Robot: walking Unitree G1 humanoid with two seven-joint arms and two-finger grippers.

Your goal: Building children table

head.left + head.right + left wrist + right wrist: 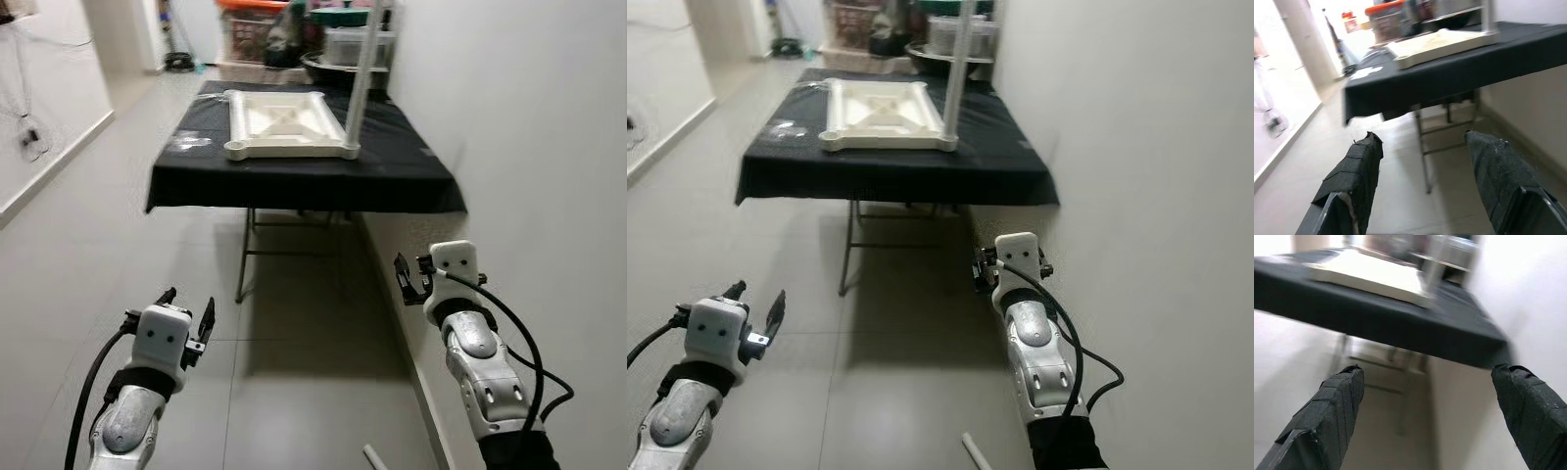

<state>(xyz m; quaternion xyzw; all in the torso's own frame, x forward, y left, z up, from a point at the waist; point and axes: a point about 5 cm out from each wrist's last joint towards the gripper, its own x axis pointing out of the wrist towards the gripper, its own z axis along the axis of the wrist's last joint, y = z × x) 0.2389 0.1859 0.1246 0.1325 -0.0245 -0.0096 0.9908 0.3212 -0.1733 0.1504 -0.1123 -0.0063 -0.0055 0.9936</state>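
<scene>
Two silver, smooth-shelled arms here, each capped by a white boxy wrist block with small dark screw holes. Black cables loop off both forearms. The left gripper (186,308) and right gripper (411,276) carry long black fingers (1354,171), wrapped in textured, woven-looking black tape.

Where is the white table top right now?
In the head views, the white table top lies upside down on the black-covered table ahead, with one white leg standing upright at its near right corner.
</scene>
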